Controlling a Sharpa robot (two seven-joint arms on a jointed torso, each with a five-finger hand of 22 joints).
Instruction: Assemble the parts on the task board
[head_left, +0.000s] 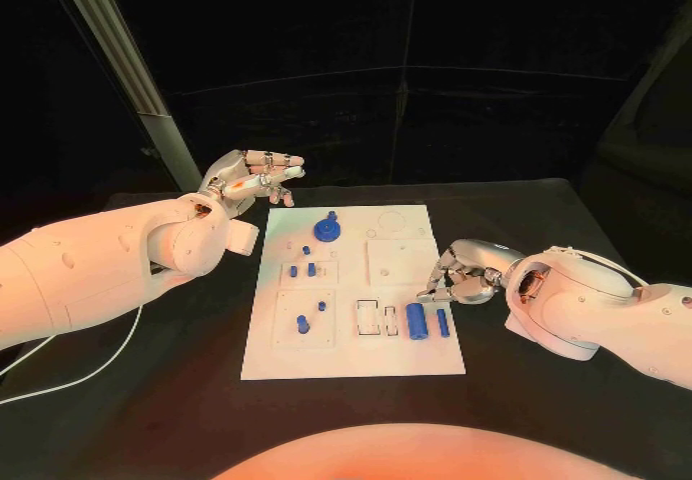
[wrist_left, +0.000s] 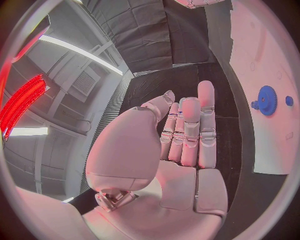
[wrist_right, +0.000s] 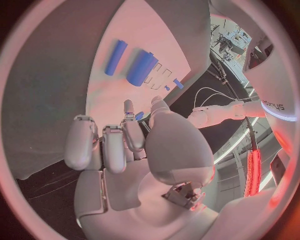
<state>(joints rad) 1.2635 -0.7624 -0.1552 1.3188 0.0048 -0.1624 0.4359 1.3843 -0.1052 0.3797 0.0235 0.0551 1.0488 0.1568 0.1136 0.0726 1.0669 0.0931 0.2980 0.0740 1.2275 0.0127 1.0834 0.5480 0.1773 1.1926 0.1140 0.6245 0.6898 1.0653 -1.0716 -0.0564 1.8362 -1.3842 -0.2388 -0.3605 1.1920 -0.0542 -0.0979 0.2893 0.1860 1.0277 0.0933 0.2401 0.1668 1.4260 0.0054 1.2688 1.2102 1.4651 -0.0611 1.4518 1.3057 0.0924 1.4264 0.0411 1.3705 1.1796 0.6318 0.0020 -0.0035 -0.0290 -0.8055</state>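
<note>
A: In the middle of the head view lies the board (head_left: 356, 345), a white plate on the black table (head_left: 534, 410). Where are the parts?

B: A blue gear (head_left: 329, 231) sits near the board's top left. Below it, small pegs (head_left: 302, 270) stand in a square recess, and another peg (head_left: 302, 323) stands lower left. At lower right lie a thick cylinder (head_left: 415, 321) and a thin pin (head_left: 443, 321), side by side.

A: And the hands?

B: The left hand (head_left: 248, 182) is raised at upper left of the frame, off the board's top left corner, fingers extended and close together, holding nothing. The gear lies to its lower right, apart from it. The right hand (head_left: 459, 277) hangs over the board's right edge with fingers curled in; the pin and cylinder lie just below and left of it. I cannot tell whether a fingertip touches the board.

A: Left wrist view?

B: The left hand (wrist_left: 181, 135) fills the centre, fingers straight and together, thumb alongside, nothing held. The gear (wrist_left: 267, 100) shows at the right of the frame on the board (wrist_left: 265, 55), well apart from the fingers.

A: Right wrist view?

B: The right hand (wrist_right: 125, 145) sits at centre, fingers bent in, and I see nothing in its grasp. The cylinder (wrist_right: 140, 68) and pin (wrist_right: 115, 57) lie toward the upper left of the frame on the board (wrist_right: 144, 25), beyond the fingertips. A small blue bit shows between thumb and fingers; I cannot tell what it is.
</note>
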